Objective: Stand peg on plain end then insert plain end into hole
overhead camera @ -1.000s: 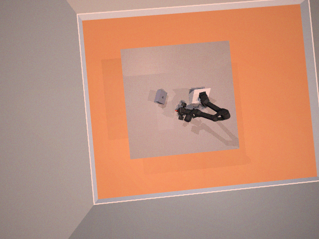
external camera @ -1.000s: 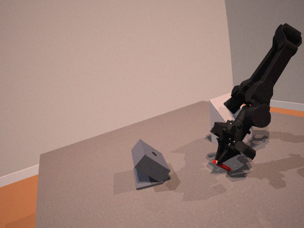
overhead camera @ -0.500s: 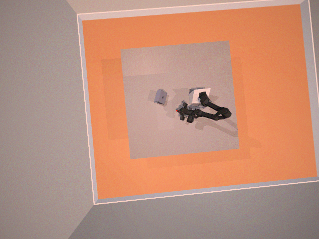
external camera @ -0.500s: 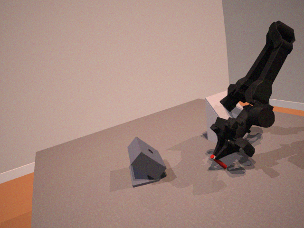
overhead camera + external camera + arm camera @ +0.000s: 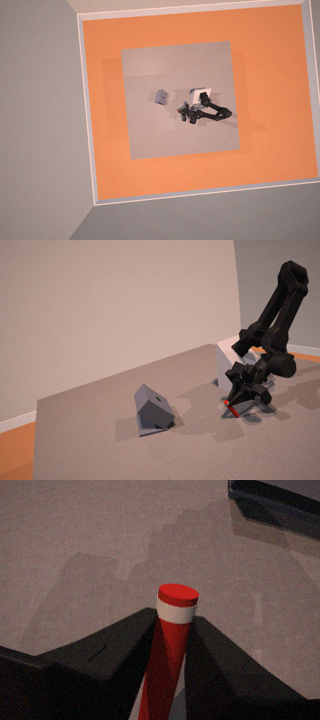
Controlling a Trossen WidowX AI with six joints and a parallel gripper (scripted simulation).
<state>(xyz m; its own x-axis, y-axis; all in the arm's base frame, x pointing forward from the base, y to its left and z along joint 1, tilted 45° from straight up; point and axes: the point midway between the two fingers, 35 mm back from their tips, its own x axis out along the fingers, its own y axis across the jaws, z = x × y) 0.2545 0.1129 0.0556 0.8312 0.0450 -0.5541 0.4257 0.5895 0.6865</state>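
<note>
One red peg (image 5: pixel 178 111) (image 5: pixel 233 410) (image 5: pixel 172 645) is gripped near its white band by the jaws (image 5: pixel 180 111) (image 5: pixel 228 403), tilted, its plain end below them, close to the desk (image 5: pixel 144 139) (image 5: pixel 103 451) (image 5: pixel 100 520). Were the jaws to open at this lean, the peg would probably topple; pressing the low end down while tilted might twist it in the grip, spoiling its later line into the hole (image 5: pixel 163 97) (image 5: pixel 158 399) of the sloped block (image 5: pixel 159 96) (image 5: pixel 155 411) ahead of the jaws.
</note>
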